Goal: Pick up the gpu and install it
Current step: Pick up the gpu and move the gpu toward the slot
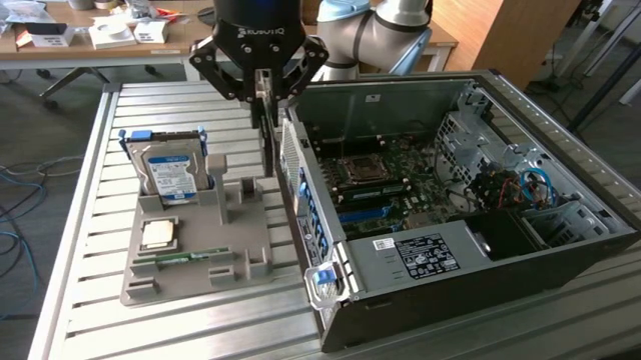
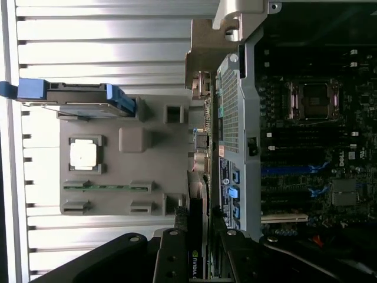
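The gpu [image 1: 269, 146] is a thin black card seen edge-on, hanging upright from my gripper [image 1: 264, 96], which is shut on its upper part. It hovers over the gap between the grey parts holder [image 1: 245, 225] and the rear panel of the open computer case [image 1: 481, 262]. In the wrist view the gpu [image 2: 195, 236] shows as a narrow black strip with a small green logo, clamped between the two black fingers [image 2: 171, 256]. The motherboard [image 1: 386, 187] lies exposed inside the case, with blue slots near its lower part.
A silver hard drive [image 1: 170, 171] in a blue caddy stands in the holder. A CPU [image 1: 158, 234] and a green RAM stick [image 1: 185, 259] lie in it too. All of this rests on a slatted aluminium table [image 1: 90, 225]. A cluttered desk [image 1: 110, 34] stands behind.
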### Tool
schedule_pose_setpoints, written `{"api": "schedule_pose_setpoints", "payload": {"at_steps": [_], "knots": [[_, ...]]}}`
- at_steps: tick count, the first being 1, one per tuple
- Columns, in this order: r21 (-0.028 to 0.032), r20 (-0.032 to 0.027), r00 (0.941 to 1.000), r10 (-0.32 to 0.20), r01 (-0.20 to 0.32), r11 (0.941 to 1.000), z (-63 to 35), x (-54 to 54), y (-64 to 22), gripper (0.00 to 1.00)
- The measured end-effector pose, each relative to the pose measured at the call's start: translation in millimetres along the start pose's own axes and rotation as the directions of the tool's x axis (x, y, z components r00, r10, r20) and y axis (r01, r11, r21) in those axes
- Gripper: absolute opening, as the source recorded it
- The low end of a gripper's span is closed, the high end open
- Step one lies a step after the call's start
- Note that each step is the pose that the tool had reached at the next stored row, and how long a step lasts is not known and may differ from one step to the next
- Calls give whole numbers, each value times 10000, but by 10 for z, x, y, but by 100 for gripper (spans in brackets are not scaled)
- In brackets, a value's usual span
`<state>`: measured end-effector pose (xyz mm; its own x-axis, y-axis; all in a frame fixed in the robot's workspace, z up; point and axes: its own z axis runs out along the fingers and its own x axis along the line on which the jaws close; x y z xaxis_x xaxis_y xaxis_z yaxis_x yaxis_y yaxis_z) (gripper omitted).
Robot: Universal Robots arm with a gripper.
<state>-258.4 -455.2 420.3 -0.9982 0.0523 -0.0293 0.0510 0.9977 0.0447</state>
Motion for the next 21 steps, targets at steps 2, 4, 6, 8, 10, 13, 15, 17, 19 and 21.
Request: {"api": "schedule_pose_setpoints", "payload": {"at_steps": [2, 4, 6, 8, 10, 13, 15, 17, 19, 21], "knots": [[0, -3, 10000, 0, 0, 10000, 1, -67, 4, 26], [0, -3, 10000, 1, -1, 10000, 4, -134, 8, 26], [-2, -4, 10000, 0, 0, 10000, 6, -210, 11, 26], [-7, -4, 10000, 0, 0, 10000, 9, -286, 15, 26], [-13, -3, 10000, 2, -2, 10000, 11, -362, 19, 26], [-26, -5, 10000, 0, 0, 10000, 15, -487, 25, 26], [-32, -6, 10000, 3, -3, 10000, 18, -575, 30, 26], [-40, -7, 10000, 0, 0, 10000, 20, -666, 34, 26], [-48, -7, 10000, 3, -3, 10000, 24, -759, 39, 26], [-54, -10, 10000, 0, 0, 10000, 26, -849, 43, 26]]}}
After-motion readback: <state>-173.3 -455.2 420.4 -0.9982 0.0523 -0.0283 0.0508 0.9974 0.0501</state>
